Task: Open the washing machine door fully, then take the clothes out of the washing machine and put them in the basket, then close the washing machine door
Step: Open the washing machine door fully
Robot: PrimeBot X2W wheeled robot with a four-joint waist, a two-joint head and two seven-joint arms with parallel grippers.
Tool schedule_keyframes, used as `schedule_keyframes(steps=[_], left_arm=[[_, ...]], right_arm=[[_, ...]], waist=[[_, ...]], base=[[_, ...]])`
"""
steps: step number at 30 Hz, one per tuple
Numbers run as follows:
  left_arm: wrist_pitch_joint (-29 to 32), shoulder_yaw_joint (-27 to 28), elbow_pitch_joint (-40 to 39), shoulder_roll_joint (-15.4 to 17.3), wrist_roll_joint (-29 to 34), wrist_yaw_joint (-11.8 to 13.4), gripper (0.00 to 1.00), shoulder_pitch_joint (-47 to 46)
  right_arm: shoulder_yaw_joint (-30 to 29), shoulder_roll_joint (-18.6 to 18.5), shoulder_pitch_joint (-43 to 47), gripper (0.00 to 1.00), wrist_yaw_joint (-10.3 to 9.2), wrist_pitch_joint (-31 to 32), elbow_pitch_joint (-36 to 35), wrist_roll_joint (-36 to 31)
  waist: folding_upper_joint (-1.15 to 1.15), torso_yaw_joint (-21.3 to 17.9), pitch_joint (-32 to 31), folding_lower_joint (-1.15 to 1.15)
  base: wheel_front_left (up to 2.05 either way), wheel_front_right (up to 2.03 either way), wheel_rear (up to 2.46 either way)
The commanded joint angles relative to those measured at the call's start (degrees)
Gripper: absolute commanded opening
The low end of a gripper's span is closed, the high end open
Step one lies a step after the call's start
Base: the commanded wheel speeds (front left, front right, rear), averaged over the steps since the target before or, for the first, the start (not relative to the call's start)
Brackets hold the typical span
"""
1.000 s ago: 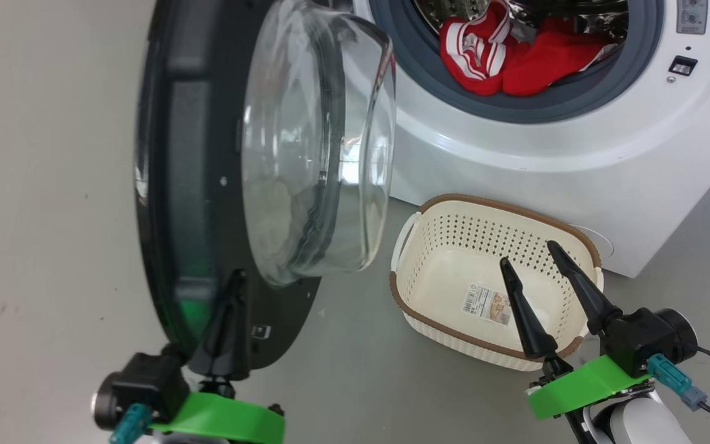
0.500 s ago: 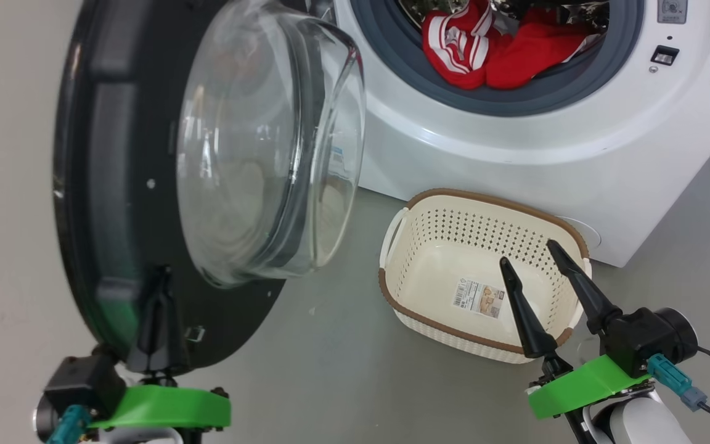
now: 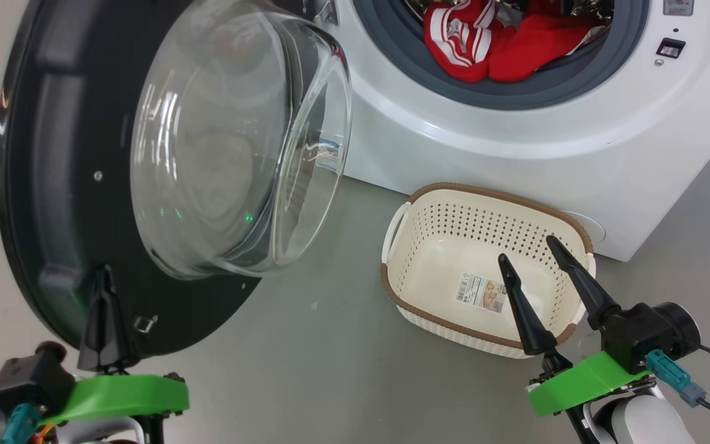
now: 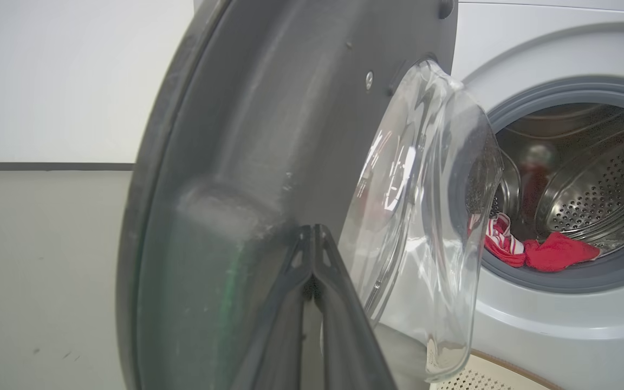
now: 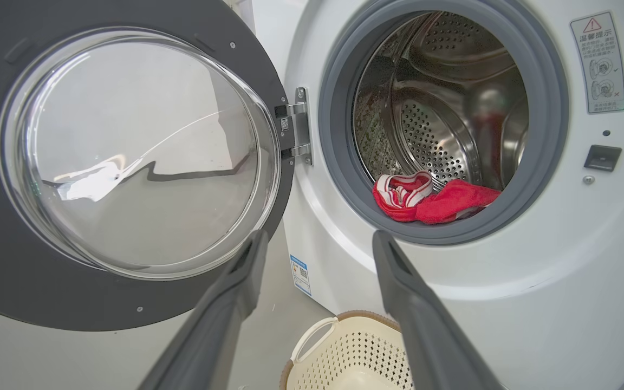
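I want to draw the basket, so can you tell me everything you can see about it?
The basket is small, rounded-rectangular and looks like cream-white plastic, its walls dotted with rows of little holes. A brown woven-look band runs round the rim, a pale handle loops from one end, and a paper label sits on its base. It stands upright and empty on the grey floor, close before the washing machine; whether they touch I cannot tell.

Head cam looks down; L wrist cam near the washing machine door (image 4: pixel 247 135); R wrist farther; all share it.
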Motion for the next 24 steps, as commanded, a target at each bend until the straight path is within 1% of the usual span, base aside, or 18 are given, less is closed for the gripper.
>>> schedule_keyframes(steps=[1, 13, 24], left_arm=[[-0.68, 4.15, -0.91, 1.02, 0.62, -0.12, 0.0, -2.26], [-0.69, 10.67, 1.01, -1.71, 1.29, -3.4, 0.0, -4.91], [-0.7, 15.71, 2.94, -3.04, 2.43, -5.58, 0.0, -7.34]], right_arm=[[1.43, 0.29, -1.02, 1.0, 0.28, 0.23, -2.03, -1.12], [1.28, 0.29, -0.62, 1.0, 0.28, 1.95, -4.06, -2.61], [1.27, 0.29, -0.97, 1.0, 0.28, 3.11, -5.56, -3.38]], waist=[[0.0, 0.12, 0.22, 0.0], [0.0, 0.39, 2.06, 0.0], [0.0, 0.45, 3.58, 0.0]], base=[[0.0, 0.0, 0.0], [0.0, 0.0, 0.0], [0.0, 0.0, 0.0]])
